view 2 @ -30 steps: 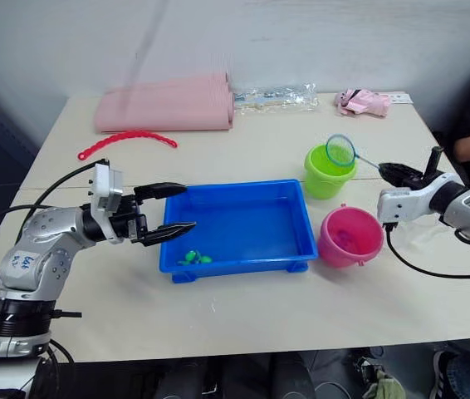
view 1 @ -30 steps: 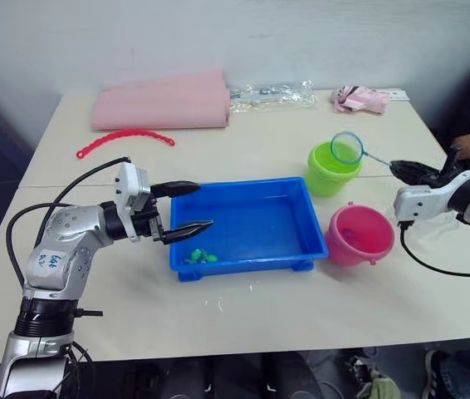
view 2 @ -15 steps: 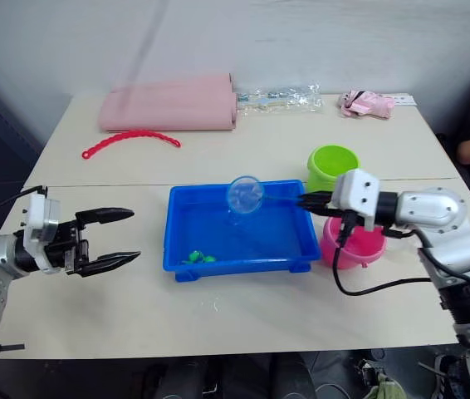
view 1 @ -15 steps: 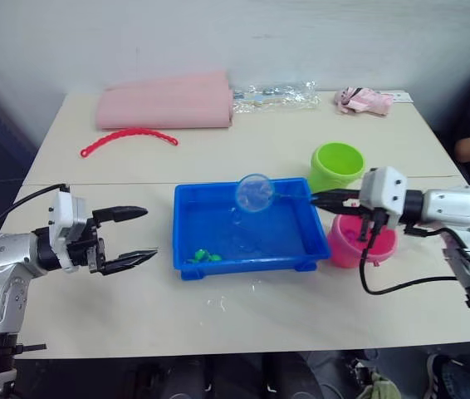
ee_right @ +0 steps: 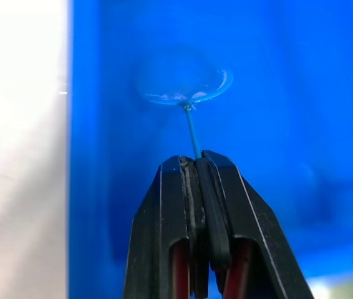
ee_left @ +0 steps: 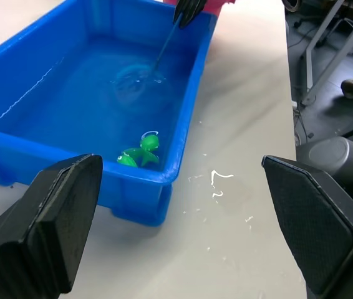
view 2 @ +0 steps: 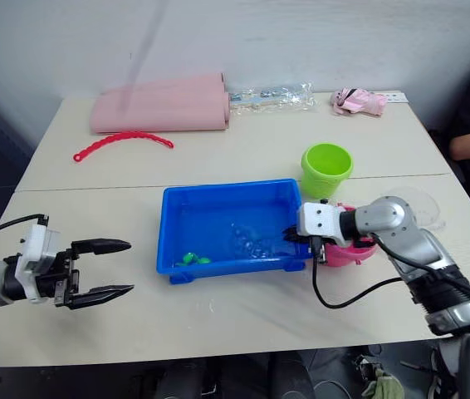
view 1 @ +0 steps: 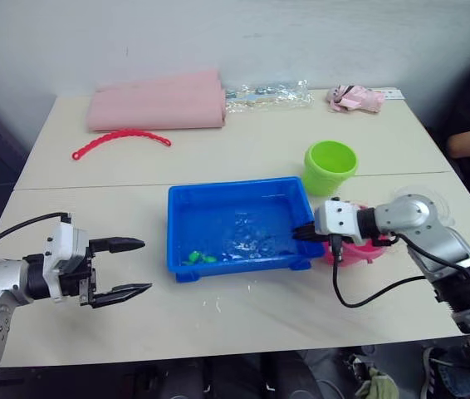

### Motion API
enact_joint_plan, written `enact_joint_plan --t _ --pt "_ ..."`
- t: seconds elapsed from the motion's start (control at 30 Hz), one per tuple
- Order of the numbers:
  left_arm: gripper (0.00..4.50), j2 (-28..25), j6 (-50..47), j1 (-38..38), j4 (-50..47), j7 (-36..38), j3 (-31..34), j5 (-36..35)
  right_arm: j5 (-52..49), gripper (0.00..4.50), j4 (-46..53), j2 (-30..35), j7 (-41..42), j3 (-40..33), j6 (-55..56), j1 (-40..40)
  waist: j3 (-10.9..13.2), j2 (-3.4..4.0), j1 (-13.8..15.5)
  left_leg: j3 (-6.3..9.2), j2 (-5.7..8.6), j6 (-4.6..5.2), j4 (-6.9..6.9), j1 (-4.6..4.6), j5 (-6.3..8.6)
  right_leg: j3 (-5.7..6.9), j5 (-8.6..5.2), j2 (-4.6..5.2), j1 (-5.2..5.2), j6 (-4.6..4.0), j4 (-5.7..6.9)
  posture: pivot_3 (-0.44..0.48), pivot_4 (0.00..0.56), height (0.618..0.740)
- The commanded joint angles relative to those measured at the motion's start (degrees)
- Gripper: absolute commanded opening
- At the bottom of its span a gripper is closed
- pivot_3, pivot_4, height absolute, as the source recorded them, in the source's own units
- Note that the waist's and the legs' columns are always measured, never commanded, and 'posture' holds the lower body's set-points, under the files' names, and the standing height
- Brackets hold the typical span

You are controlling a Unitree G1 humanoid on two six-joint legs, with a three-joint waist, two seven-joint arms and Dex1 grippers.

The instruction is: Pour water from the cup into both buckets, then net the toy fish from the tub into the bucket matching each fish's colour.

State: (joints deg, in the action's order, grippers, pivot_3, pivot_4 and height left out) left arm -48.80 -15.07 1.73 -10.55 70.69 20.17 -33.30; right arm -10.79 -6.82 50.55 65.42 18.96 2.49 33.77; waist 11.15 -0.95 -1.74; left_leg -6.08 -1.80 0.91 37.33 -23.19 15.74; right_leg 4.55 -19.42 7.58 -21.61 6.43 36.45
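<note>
Netting step — the right gripper [ee_right: 196,163] was clamped on the small blue-rimmed mesh net [ee_right: 183,84], dipped mid-way in the shallow blue plastic tub [view 1: 177,258]. The green toy fish [view 1: 199,258] sat in the tub's near-left corner — next sweep probably there. The left gripper [view 1: 131,267] waited agape, empty.

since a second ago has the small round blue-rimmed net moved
Yes. The net has gone from above the lime green bucket down into the blue tub, dipped in the water.
</note>
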Motion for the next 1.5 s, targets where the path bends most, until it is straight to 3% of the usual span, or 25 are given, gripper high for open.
enact_joint_plan --t 0.03,0.2,0.47,1.0,1.5 --pt "4.45 -2.26 0.36 3.75 -3.96 1.54 1.08 0.55 3.12 0.00 -3.56 -7.33 5.59 4.86 1.03 5.33 0.00 -0.01 -0.13 -0.01 -0.03 -0.04 -0.01 0.02 -0.02 -0.01 -0.01 -0.03 -0.02 -0.01 0.00 0.000 0.150 0.740" --pt "4.45 -2.17 -0.10 3.45 -4.79 0.55 0.62 0.32 0.92 0.00 -3.72 -12.52 6.97 3.82 -2.72 5.74 -0.01 -0.01 0.09 0.01 -0.01 -0.06 -0.02 0.00 -0.03 0.02 -0.01 -0.02 -0.02 -0.03 0.07 0.000 0.150 0.740" --pt "4.45 -1.67 -1.42 1.42 -4.93 -1.19 1.13 -1.17 -3.12 0.00 -1.19 -14.05 7.48 -0.77 -10.13 3.69 -0.01 -0.01 0.05 0.03 -0.01 -0.05 -0.07 -0.01 -0.01 0.03 -0.01 -0.01 0.00 -0.03 0.09 0.000 0.150 0.740" --pt "4.45 0.90 -2.55 -6.77 -0.85 -2.62 -2.15 -1.84 -10.86 0.00 6.85 -10.79 6.43 -13.38 -18.44 -4.83 -0.01 -0.01 0.25 0.01 0.02 -0.05 -0.11 0.00 -0.01 0.03 -0.01 -0.07 0.00 -0.02 0.10 0.000 0.150 0.740" --pt "4.45 8.83 -7.03 -15.50 0.76 -8.64 -6.85 -2.75 -15.74 0.00 15.69 -9.73 -0.35 -27.44 -16.58 -17.15 -0.01 -0.02 0.32 0.01 0.04 -0.04 -0.04 0.00 -0.02 0.03 0.00 -0.19 0.02 0.00 0.11 0.000 0.150 0.740"
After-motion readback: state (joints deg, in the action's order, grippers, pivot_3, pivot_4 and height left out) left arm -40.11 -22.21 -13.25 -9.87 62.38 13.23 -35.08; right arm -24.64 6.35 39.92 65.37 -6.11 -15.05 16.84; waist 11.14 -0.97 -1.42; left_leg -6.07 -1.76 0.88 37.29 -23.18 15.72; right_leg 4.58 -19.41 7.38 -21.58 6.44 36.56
